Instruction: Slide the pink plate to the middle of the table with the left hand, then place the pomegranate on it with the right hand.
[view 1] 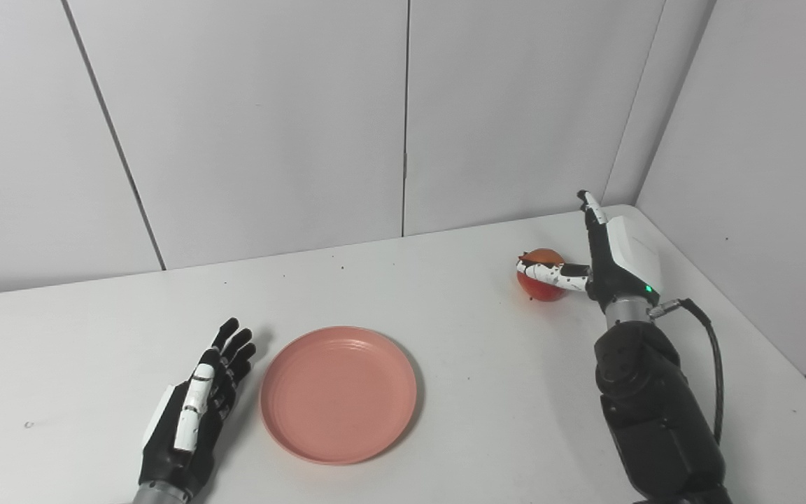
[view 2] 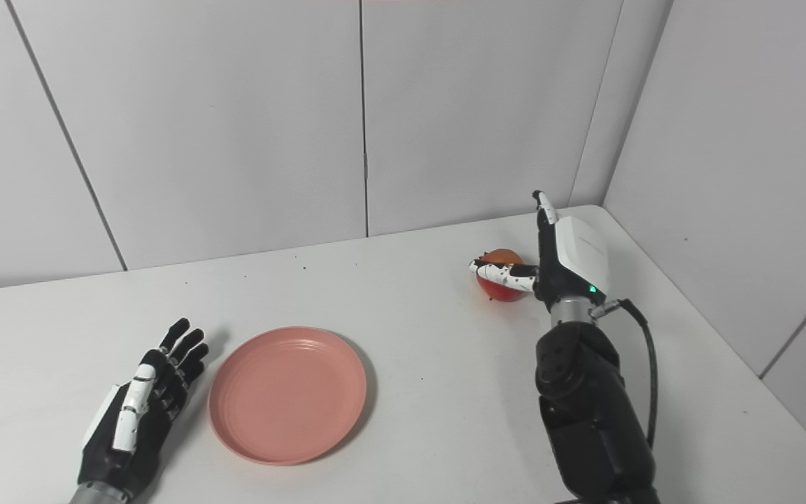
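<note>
The plate (view 1: 338,394) lay flat on the white bench (view 1: 445,336), toward the near edge and a little left of the middle, with nothing on it. It was pink, round and shallow, with faint rings inside its rim.

The pomegranate (view 1: 541,287) sat on the bench well apart from the plate, off to the far right, near the corner where the grey wall panels (view 1: 249,126) met. It was red-orange, and only part of it showed past my thumb.

My right hand (view 1: 606,259) stood beside the pomegranate on its right, palm turned toward the fruit and fingers (view 1: 590,204) pointing up and away along the bench. My thumb (view 1: 550,273) reached across the front of the pomegranate and looked to be touching it, but the fingers were straight and not wrapped round it, so the hand was spread wide and held nothing. A green light (view 1: 648,288) showed at the wrist, and a black cable (view 1: 714,364) looped down beside my forearm.

My left hand (view 1: 196,406) rested low over the bench just beside the plate's left rim, apart from it. Its fingers lay stretched forward and slightly spread, so it was open too and gripped nothing. I could not tell whether its palm touched the bench.
</note>
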You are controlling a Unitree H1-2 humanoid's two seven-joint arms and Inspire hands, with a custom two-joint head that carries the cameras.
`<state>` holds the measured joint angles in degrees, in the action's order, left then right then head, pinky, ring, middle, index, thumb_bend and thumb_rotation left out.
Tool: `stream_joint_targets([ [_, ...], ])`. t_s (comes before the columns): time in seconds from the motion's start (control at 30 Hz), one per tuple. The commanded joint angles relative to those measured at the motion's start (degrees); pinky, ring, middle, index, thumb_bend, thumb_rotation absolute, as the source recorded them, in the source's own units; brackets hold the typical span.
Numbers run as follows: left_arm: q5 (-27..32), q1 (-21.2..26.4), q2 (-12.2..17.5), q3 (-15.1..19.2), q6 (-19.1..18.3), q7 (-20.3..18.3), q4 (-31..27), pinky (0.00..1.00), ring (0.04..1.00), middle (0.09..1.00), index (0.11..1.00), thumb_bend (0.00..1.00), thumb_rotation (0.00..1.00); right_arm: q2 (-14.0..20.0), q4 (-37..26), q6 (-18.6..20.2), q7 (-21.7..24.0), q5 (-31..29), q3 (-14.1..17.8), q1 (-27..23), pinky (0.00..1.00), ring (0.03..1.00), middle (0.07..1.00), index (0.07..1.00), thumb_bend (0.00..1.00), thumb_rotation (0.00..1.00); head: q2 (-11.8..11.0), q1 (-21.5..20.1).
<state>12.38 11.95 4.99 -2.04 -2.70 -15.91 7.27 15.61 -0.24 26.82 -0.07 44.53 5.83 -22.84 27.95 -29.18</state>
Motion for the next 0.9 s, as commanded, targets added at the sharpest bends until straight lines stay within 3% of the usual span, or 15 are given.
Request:
stream_joint_targets([
  [0.0,0.2,-0.8,0.7,0.1,-1.8,-0.3,1.1,0.99,0.960,0.957,0.945,0.38,1.00,1.7,-0.2,0.1,0.7,1.4,0.2,-3.1,0.71,0.846,0.912,0.948,0.95,0.48,0.2,0.0],
  [0.5,0.5,-1.1,0.8,0.3,-3.0,-0.2,0.2,0.99,0.956,0.952,0.940,0.38,1.00,3.8,8.2,-0.3,-0.6,-2.2,-2.4,-6.1,0.70,0.836,0.906,0.935,1.00,0.49,1.2,0.3],
  [0.87,0.7,-1.2,1.2,0.4,-3.1,-0.7,-0.1,0.99,0.957,0.955,0.944,0.39,1.00,4.8,10.6,0.1,0.2,-1.7,-4.3,-6.6,0.68,0.828,0.913,0.931,1.00,0.49,1.8,0.1],
])
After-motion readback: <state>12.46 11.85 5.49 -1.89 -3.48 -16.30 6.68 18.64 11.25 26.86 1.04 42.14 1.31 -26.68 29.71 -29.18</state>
